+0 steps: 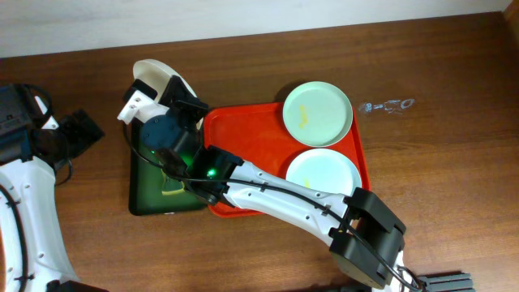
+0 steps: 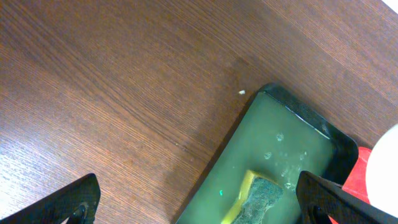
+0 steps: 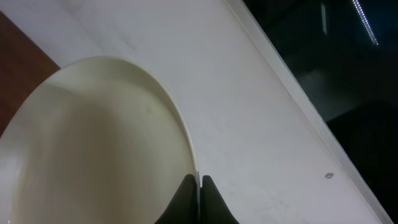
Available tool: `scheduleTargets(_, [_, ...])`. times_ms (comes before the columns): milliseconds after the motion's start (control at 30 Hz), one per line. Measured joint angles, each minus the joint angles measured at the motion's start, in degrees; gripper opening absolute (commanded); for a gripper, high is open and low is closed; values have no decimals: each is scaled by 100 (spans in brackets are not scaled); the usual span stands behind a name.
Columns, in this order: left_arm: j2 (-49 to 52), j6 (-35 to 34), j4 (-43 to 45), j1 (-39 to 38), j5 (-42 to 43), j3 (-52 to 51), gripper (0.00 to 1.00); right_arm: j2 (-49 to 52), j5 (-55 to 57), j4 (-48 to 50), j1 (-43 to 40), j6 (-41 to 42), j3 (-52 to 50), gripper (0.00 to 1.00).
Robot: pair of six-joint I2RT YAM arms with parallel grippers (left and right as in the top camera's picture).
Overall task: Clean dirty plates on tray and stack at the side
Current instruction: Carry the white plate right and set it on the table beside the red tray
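- You are pinching the rim of the round white shallow plate (image 3: 93, 143) with the right gripper (image 3: 199, 186). Its two dark fingers are closing on the edge at a single spot, so the grip is thin. Be watching for the plate swivelling or slipping once anything presses on it.
- In the overhead view you are holding that plate tilted, up off the table, over the far end of the narrow dark green tray (image 2: 311, 115). Be holding it there so that any drips are falling into the tray and not onto the wood.
- Below, a yellow-and-green sponge (image 2: 258, 196) is lying in what looks like shallow water in the green tray.
- The left gripper (image 2: 199, 202) is hanging over the bare table beside that tray, jaws spread wide and carrying nothing. It should be staying still next, I judge. When you do go for the sponge, be taking it squarely across its narrow sides.
- When wiping, be pushing towards the pinched edge, lightly, so the plate is bracing against the fingers.
- Farther right, two pale mint-green round plates (image 1: 318, 113) (image 1: 324, 174) are waiting on the large red-orange plastic tray (image 1: 243, 138), each showing a faint yellow smear. Neither is stacked yet.
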Motion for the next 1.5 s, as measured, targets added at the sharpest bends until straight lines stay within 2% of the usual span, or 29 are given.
scheduleTargets(567, [0,2,0,0,2,0,99,0,31,7,0,197,0,4])
scheduleTargets(700, [0,2,0,0,0,0,99,0,103,-717,0,1451,22,4])
scheduleTargets(800, [0,2,-2,0,2,0,99,-22,-315,-1926,-42,3003,48,4])
scheduleTargets(967, [0,2,-2,0,0,0,99,-33,-2107,-3147,-750,5340,55,4])
scheduleTargets(1067, [0,2,0,0,2,0,99,-96,-3705,-3348,-1543,6046,52,4])
scheduleTargets(1100, [0,2,-2,0,0,0,99,-205,-4594,-3416,-1982,6227,52,4])
scheduleTargets(1133, [0,2,-4,0,2,0,99,-291,-5139,-3480,-2227,6312,52,9])
scheduleTargets(1200, [0,2,-2,0,2,0,99,-511,-6476,-3748,-2894,6520,55,43])
scheduleTargets(1267, [0,2,-2,0,2,0,99,-640,-7208,-4304,-3418,6693,79,58])
scheduleTargets(1333, [0,0,-2,0,2,0,99,-643,-7342,-4732,-3526,6769,76,66])
scheduleTargets(1500, [0,2,0,0,0,0,99,-564,-6894,-4802,-2822,6714,74,67])
